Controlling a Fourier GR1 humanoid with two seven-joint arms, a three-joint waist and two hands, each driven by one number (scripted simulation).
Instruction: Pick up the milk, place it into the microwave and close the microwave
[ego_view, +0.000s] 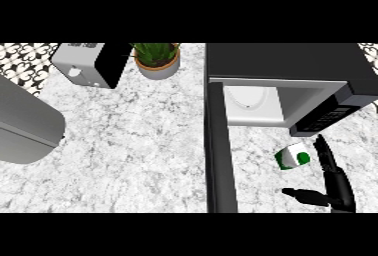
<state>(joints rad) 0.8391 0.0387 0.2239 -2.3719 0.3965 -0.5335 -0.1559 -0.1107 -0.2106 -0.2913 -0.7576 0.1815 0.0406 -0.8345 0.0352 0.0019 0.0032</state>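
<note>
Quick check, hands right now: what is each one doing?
Left hand: not in view.
Right hand: open, fingers straight beside the milk carton, holding nothing.

1. Only one part of the robot's body shows: the right hand (336, 187), at about five o'clock in the head view, next to the lower black band.
2. The hand is black all over, with a dull, matte surface and faint grey highlights along its edges.
3. Its fingers (323, 150) are long, thin and built of short, jointed segments, tapering to narrow tips.
4. The thumb (299, 194) is shorter and thicker, with a rounded, blunt tip.
5. The palm is a blocky, dark piece, wider than the fingers.
6. Any cables, screws or markings cannot be made out on the black surface.
</note>
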